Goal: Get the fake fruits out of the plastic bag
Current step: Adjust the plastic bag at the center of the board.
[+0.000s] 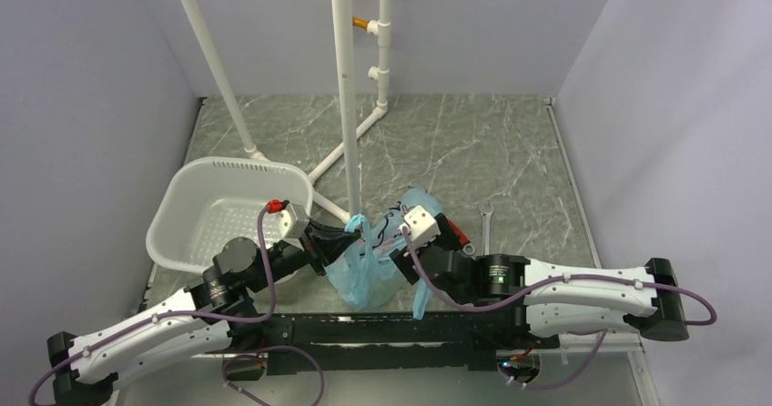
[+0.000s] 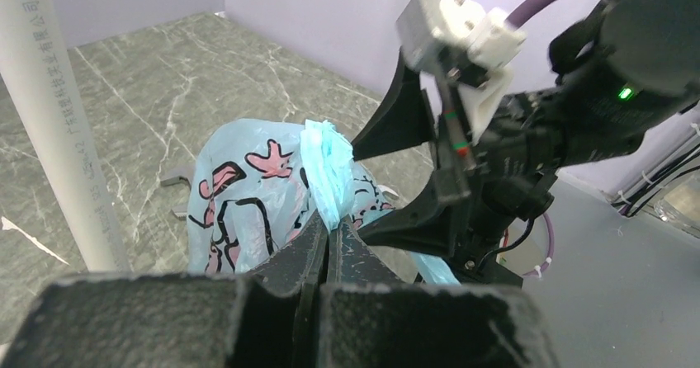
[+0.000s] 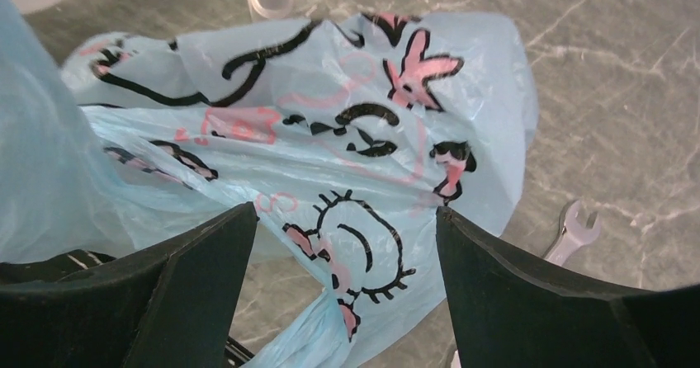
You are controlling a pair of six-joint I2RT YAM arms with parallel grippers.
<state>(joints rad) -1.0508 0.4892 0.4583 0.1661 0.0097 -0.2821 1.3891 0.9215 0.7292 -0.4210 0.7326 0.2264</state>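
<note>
A grey marble-patterned tabletop (image 1: 473, 142) sits enclosed by plain lavender walls, with a white plastic pipe frame (image 1: 346, 87) rising from its middle. At the near centre, between the two arms, hangs a thin, crinkly, translucent light-blue plastic bag (image 1: 369, 274) printed with pink-and-black cartoon figures. Its body sags down to the tabletop while one twisted loop handle is drawn upward. The left claw (image 2: 328, 234) is clamped shut on that bunched handle, the blue film squeezed between its two dark fingers. The right claw (image 3: 345, 211) faces the bag from the other side with its jaws spread wide, holding nothing. The printed film fills the gap between its fingers in the wrist view, though whether the tips actually touch the plastic is hard to judge. A white perforated plastic basket (image 1: 196, 192) stands behind the left arm. A silver open-ended spanner (image 3: 575, 232) lies flat on the tabletop just beside the bag on the right.
</note>
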